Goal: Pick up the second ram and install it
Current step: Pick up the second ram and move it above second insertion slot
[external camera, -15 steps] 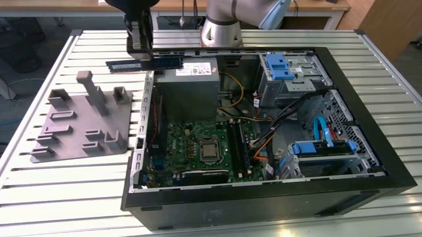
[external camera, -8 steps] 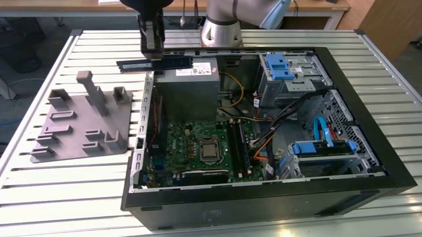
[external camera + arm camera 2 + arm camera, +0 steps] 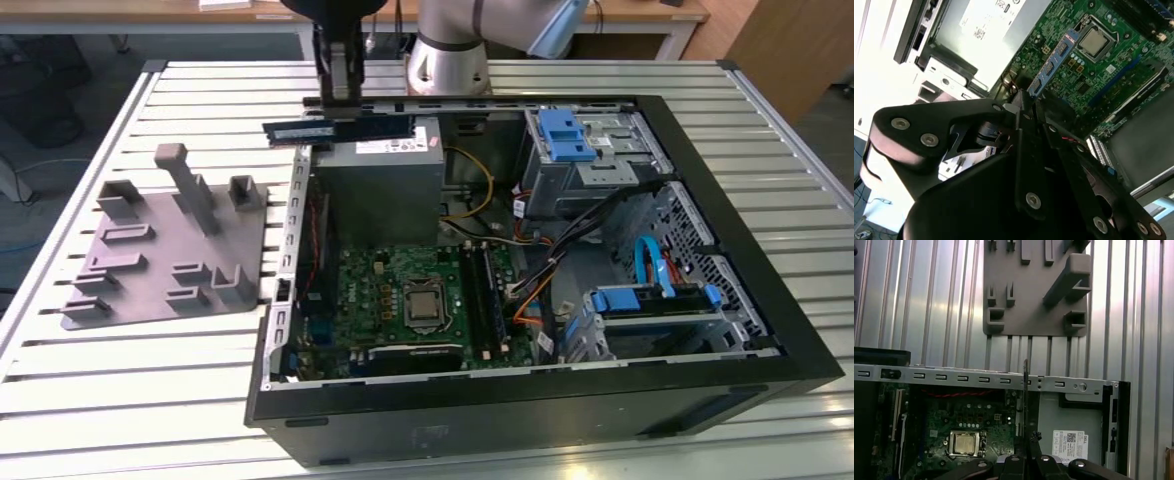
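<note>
Second ram [image 3: 354,130]: clamped between the closed fingers of the tool [image 3: 339,98] and held level over the far rim of the open computer case [image 3: 747,330], beside the power supply [image 3: 380,175]. It is judged light, stiff, thin and fragile, best gripped by its long edges, with chips and contacts spared. The blue face is shown in the second wrist view. In the first wrist view the edge is shown, with the grey tray [image 3: 1019,300] on the table [image 3: 914,300].
</note>
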Robot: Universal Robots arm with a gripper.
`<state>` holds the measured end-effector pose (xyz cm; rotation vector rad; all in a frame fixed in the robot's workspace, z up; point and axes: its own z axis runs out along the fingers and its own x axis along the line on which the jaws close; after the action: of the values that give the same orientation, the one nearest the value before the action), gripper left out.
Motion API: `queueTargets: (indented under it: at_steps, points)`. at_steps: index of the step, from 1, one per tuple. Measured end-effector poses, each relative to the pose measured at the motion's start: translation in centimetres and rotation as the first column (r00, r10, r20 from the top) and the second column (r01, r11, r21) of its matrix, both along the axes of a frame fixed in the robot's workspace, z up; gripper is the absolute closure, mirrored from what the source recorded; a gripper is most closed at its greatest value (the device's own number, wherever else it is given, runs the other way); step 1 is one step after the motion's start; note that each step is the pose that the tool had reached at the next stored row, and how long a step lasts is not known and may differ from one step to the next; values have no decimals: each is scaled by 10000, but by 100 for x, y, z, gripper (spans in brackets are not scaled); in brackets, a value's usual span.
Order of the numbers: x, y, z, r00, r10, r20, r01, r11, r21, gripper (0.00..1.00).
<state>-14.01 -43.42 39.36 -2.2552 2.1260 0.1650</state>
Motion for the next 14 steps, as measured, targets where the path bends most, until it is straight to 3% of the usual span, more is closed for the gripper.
queueTargets:
  at_steps: [14]
  points:
    - [428, 0, -4, 10000, -1, -30, 1, 10000, 0, 86]
